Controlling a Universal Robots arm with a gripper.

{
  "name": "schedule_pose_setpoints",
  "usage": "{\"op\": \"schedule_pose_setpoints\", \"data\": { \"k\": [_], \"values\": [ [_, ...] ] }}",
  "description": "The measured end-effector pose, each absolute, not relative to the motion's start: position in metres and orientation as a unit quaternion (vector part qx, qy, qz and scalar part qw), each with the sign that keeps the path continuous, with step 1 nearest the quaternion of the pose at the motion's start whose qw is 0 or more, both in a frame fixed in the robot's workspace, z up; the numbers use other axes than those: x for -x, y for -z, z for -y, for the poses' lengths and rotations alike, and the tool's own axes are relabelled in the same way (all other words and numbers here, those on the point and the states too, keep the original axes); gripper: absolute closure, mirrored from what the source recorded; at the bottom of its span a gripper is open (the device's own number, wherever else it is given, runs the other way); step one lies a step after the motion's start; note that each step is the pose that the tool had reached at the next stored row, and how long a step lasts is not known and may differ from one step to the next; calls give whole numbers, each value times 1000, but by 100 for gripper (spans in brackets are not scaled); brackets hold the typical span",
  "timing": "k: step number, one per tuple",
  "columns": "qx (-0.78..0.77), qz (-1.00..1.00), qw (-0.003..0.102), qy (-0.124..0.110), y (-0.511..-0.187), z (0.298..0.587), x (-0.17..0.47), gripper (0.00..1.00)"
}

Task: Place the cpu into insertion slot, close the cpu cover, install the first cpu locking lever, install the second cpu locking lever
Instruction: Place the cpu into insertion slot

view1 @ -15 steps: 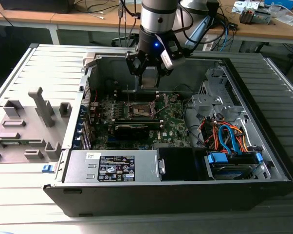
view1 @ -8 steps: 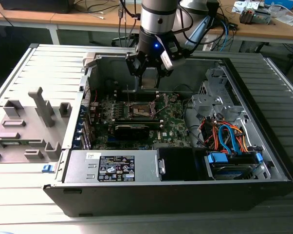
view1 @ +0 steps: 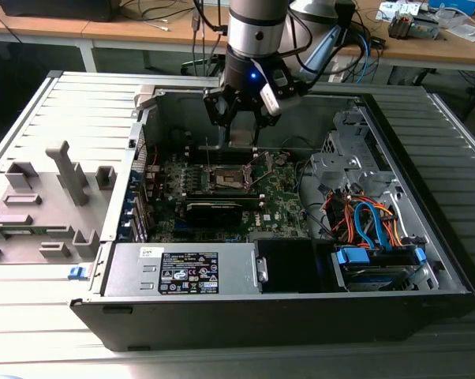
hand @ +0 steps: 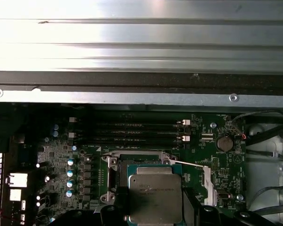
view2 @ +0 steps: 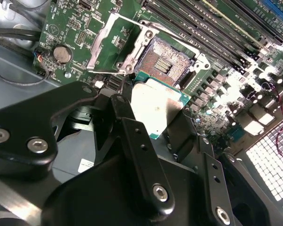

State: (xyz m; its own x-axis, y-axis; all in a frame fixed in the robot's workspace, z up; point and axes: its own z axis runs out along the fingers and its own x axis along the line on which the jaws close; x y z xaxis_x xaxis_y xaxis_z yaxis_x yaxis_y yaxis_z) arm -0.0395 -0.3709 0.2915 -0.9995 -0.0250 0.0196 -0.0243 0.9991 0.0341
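Gripping cpu in part-open end effector, above open insertion slot, beside raised cpu cover. Could bend gold pins if lowered tilted or offset; could drop chip if grip slips.

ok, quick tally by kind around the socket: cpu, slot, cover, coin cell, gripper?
cpu: 1, above the slot
insertion slot: 1, pin field bare
cpu cover: 1, swung open
coin cell battery: 1
gripper: 1, jaws holding the cpu
Total: 5
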Motion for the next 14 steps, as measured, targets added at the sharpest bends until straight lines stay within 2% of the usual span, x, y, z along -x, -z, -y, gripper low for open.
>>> {"op": "schedule_pose_setpoints", "data": {
  "k": [14],
  "values": [
    [-8, 1000, 10, 17, -291, 371, 39, 45]
  ]
}}
